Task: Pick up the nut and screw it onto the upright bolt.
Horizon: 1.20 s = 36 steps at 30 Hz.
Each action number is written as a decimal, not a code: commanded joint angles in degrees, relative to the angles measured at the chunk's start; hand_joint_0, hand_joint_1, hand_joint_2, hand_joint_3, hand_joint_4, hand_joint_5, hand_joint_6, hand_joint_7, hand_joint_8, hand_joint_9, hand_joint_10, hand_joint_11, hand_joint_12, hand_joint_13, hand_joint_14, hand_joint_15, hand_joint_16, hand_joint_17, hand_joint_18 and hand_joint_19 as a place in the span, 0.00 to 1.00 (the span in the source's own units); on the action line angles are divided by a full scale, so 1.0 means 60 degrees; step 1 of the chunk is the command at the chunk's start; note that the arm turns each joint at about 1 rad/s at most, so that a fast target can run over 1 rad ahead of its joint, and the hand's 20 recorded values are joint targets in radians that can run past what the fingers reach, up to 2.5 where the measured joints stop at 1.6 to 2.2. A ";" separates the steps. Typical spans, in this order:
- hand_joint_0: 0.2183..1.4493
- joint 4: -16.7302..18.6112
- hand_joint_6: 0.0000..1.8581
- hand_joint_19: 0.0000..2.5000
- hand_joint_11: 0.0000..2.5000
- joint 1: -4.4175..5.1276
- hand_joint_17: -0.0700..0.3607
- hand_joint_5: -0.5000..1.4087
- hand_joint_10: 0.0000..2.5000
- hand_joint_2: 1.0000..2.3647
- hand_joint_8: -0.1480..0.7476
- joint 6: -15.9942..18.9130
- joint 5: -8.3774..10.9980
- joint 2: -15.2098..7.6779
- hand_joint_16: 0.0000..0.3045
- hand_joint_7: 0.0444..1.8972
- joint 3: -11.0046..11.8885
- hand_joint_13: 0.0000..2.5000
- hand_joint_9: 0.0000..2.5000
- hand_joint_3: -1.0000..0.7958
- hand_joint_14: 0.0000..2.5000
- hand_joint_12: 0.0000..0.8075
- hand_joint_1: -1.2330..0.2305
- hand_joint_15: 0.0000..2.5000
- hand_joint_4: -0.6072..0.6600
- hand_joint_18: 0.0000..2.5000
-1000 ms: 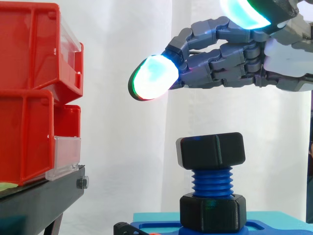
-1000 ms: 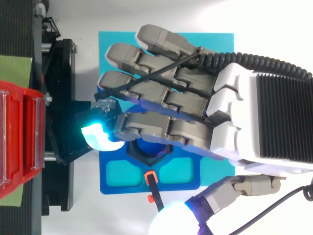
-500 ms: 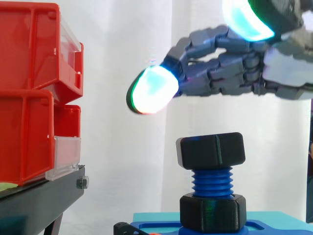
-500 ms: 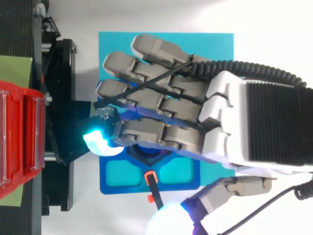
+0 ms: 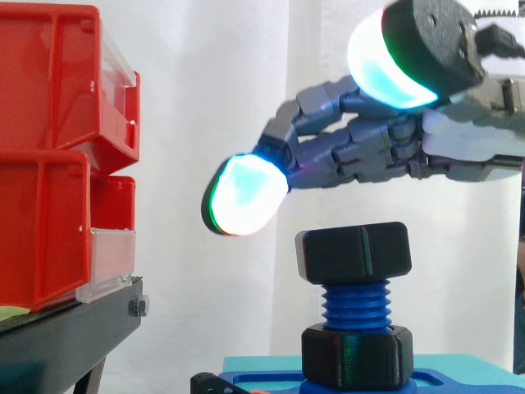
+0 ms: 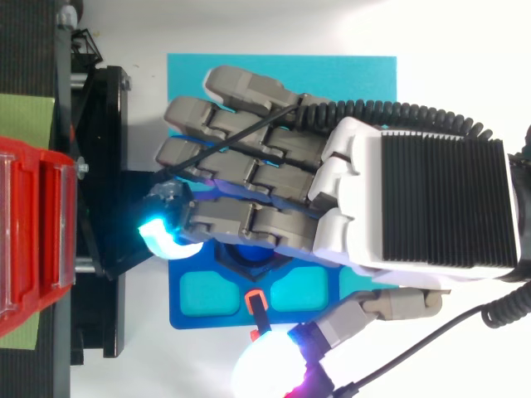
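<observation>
The hand (image 5: 385, 152) hovers just above the black nut (image 5: 354, 253), fingers stretched loose, gripping nothing. The nut sits atop the upright blue bolt (image 5: 355, 305), with one glowing fingertip (image 5: 244, 195) at its ten o'clock and the red bins (image 5: 49, 156) at nine.

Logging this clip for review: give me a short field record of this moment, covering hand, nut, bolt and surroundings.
hand: open, fingers stretched out, holding nothing, above the bolt
nut: black, on the top of the bolt's thread, a gap between it and the fingers
bolt: blue, upright, thread bare between the nut and a black hex collar below
base: blue plate on a lighter blue block
bins: red, stacked on a black stand, at the side view's left
</observation>
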 commanded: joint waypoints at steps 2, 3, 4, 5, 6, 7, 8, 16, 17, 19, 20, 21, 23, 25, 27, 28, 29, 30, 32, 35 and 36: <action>0.21 0.0044 0.27 0.00 0.00 -0.0006 0.41 0.16 0.00 0.00 0.48 0.0003 -0.0043 -0.0002 0.16 0.39 0.0024 0.11 0.14 0.28 0.00 0.46 0.76 0.00 0.64 0.03; 0.21 0.0088 0.27 0.00 0.00 -0.0006 0.41 0.16 0.00 0.00 0.48 0.0003 -0.0043 -0.0002 0.16 0.39 0.0024 0.11 0.14 0.28 0.00 0.46 0.76 0.00 0.64 0.03; 0.21 0.0088 0.27 0.00 0.00 -0.0006 0.41 0.16 0.00 0.00 0.48 0.0003 -0.0043 -0.0002 0.16 0.39 0.0024 0.11 0.14 0.28 0.00 0.47 0.76 0.00 0.64 0.03; 0.21 0.0088 0.27 0.00 0.00 -0.0006 0.41 0.17 0.00 0.00 0.48 0.0003 -0.0043 -0.0002 0.16 0.39 0.0024 0.11 0.14 0.28 0.00 0.46 0.76 0.00 0.64 0.03; 0.21 0.0088 0.27 0.00 0.00 -0.0006 0.41 0.17 0.00 0.00 0.48 0.0003 -0.0043 -0.0002 0.16 0.39 0.0024 0.11 0.14 0.28 0.00 0.46 0.76 0.00 0.64 0.03; 0.21 0.0088 0.27 0.00 0.00 -0.0006 0.41 0.17 0.00 0.00 0.48 0.0003 -0.0043 -0.0002 0.16 0.40 0.0024 0.11 0.14 0.28 0.00 0.47 0.76 0.00 0.64 0.03; 0.21 0.0088 0.27 0.00 0.00 -0.0006 0.41 0.17 0.00 0.00 0.48 0.0003 -0.0043 -0.0016 0.16 0.40 0.0024 0.11 0.14 0.28 0.00 0.47 0.76 0.00 0.64 0.03; 0.22 0.0088 0.27 0.00 0.00 0.0009 0.41 0.17 0.00 0.00 0.48 0.0003 -0.0145 -0.0016 0.15 0.43 0.0024 0.11 0.14 0.28 0.00 0.46 0.76 0.00 0.66 0.03; 0.22 0.0088 0.27 0.00 0.00 0.0009 0.41 0.17 0.00 0.00 0.48 0.0003 -0.0145 -0.0016 0.15 0.44 0.0024 0.11 0.14 0.28 0.00 0.46 0.76 0.00 0.66 0.03; 0.22 0.0088 0.27 0.00 0.00 0.0038 0.41 0.18 0.00 0.00 0.48 0.0003 -0.0145 -0.0016 0.15 0.45 0.0024 0.11 0.14 0.28 0.00 0.46 0.76 0.00 0.67 0.03; 0.22 0.0088 0.27 0.00 0.00 0.0038 0.41 0.18 0.00 0.00 0.48 0.0003 -0.0145 -0.0016 0.15 0.46 0.0024 0.12 0.14 0.28 0.00 0.46 0.76 0.00 0.67 0.03; 0.22 0.0088 0.27 0.00 0.00 0.0053 0.41 0.18 0.00 0.00 0.48 -0.0011 -0.0145 -0.0031 0.15 0.46 0.0024 0.12 0.14 0.28 0.00 0.46 0.76 0.00 0.67 0.03; 0.22 0.0088 0.27 0.00 0.00 0.0053 0.41 0.18 0.00 0.00 0.48 -0.0026 -0.0145 -0.0045 0.15 0.47 0.0024 0.12 0.14 0.28 0.00 0.46 0.76 0.00 0.68 0.03; 0.22 0.0088 0.27 0.00 0.00 0.0053 0.41 0.18 0.00 0.00 0.48 -0.0026 -0.0204 -0.0045 0.15 0.48 0.0024 0.12 0.14 0.28 0.00 0.46 0.75 0.00 0.68 0.03; 0.22 0.0044 0.27 0.00 0.00 0.0053 0.41 0.18 0.00 0.00 0.48 -0.0041 -0.0233 -0.0045 0.15 0.48 0.0024 0.12 0.14 0.28 0.00 0.46 0.75 0.00 0.68 0.03; 0.22 0.0015 0.27 0.00 0.00 0.0053 0.41 0.18 0.00 0.00 0.48 -0.0026 -0.0248 -0.0045 0.15 0.48 0.0024 0.12 0.14 0.28 0.00 0.46 0.75 0.00 0.69 0.03; 0.22 -0.0029 0.27 0.00 0.00 0.0038 0.40 0.18 0.00 0.00 0.48 -0.0026 -0.0263 -0.0045 0.15 0.48 0.0024 0.12 0.14 0.28 0.00 0.46 0.75 0.00 0.69 0.04; 0.22 -0.0044 0.27 0.00 0.00 0.0038 0.40 0.18 0.00 0.00 0.48 -0.0041 -0.0248 -0.0045 0.15 0.48 0.0024 0.12 0.14 0.28 0.00 0.46 0.75 0.00 0.69 0.04; 0.22 -0.0073 0.27 0.00 0.00 0.0024 0.40 0.18 0.00 0.00 0.48 -0.0041 -0.0263 -0.0045 0.15 0.49 0.0024 0.12 0.15 0.28 0.00 0.46 0.75 0.00 0.70 0.04; 0.22 -0.0146 0.27 0.00 0.00 -0.0020 0.40 0.19 0.00 0.00 0.48 -0.0041 -0.0321 -0.0045 0.15 0.50 0.0024 0.12 0.15 0.28 0.00 0.45 0.75 0.00 0.70 0.04; 0.22 -0.0161 0.27 0.00 0.00 -0.0020 0.40 0.19 0.00 0.00 0.48 -0.0026 -0.0336 -0.0045 0.15 0.50 0.0024 0.12 0.15 0.28 0.00 0.45 0.75 0.00 0.70 0.04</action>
